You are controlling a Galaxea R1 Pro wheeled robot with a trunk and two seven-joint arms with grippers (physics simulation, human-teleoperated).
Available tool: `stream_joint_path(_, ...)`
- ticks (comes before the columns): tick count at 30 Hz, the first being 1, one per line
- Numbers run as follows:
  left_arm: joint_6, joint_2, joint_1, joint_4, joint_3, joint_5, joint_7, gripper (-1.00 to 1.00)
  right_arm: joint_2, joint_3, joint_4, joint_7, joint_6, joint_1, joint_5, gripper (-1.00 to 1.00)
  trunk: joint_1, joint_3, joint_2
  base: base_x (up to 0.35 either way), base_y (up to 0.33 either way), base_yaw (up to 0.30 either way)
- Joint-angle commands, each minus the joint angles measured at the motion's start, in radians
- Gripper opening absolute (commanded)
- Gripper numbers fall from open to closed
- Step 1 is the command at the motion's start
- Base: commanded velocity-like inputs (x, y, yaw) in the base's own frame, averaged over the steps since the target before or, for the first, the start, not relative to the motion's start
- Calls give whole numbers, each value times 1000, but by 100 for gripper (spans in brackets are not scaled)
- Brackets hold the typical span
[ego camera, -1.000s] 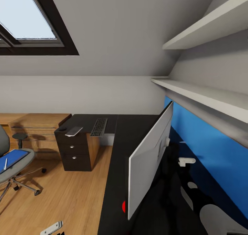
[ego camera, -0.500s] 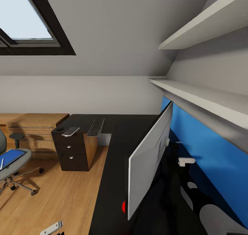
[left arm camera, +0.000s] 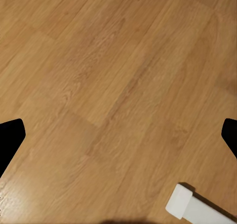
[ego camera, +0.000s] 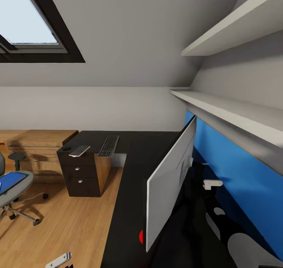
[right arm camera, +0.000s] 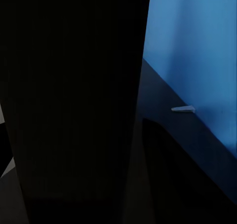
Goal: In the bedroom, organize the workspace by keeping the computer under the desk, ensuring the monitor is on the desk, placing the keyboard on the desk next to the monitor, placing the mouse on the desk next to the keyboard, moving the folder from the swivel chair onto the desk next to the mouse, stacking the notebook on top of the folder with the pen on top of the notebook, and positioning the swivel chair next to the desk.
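The monitor [ego camera: 169, 185] stands edge-on over the black desk [ego camera: 125, 220], its pale side to the left and a red dot at its lower corner. My right gripper [ego camera: 212, 184] shows as a white part behind it, shut on the monitor; the right wrist view has the dark monitor [right arm camera: 74, 110] close up. On the desk's far wing lie the keyboard [ego camera: 109, 146], the notebook [ego camera: 79, 150] and the mouse [ego camera: 67, 148]. The swivel chair [ego camera: 17, 187] at the left edge carries the blue folder [ego camera: 10, 180]. My left gripper [left arm camera: 118, 137] hangs open over the wood floor. The computer and the pen are out of view.
A dark drawer unit [ego camera: 80, 175] stands under the desk's far wing, with a light-wood chest of drawers [ego camera: 39, 148] behind it. A blue wall panel [ego camera: 239, 177] and two white shelves [ego camera: 232, 110] run along the right. Wood floor [ego camera: 70, 224] lies between chair and desk.
The whole view has shifted, so the camera moved: chair, drawer unit and keyboard now sit further left in the picture. The monitor keeps the same place in the view.
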Motion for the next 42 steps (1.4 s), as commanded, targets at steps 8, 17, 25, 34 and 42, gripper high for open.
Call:
stream_joint_path(8,1,1,-1,-3,-4,5,7,100,0,7,1,-4,-5,0,-4,-100,0,-1,-1,125,0,0)
stream_joint_path(17,1,1,-1,-2,-4,5,8,100,0,7,1,-4,-5,0,-4,-100,0,-1,-1,14,-1,0)
stream_joint_path(25,1,0,-1,-2,-4,5,9,100,0,7,1,-3,-5,0,-4,-100,0,-1,-1,0,-119,0)
stream_joint_path(34,2,0,-1,-2,-4,5,8,100,0,7,1,-3,-5,-1,-4,-100,0,-1,-1,0,-53,0)
stream_joint_path(42,3,0,-1,-2,-4,5,7,100,0,7,1,-3,-5,-1,-4,-100,0,-1,-1,0,-52,0)
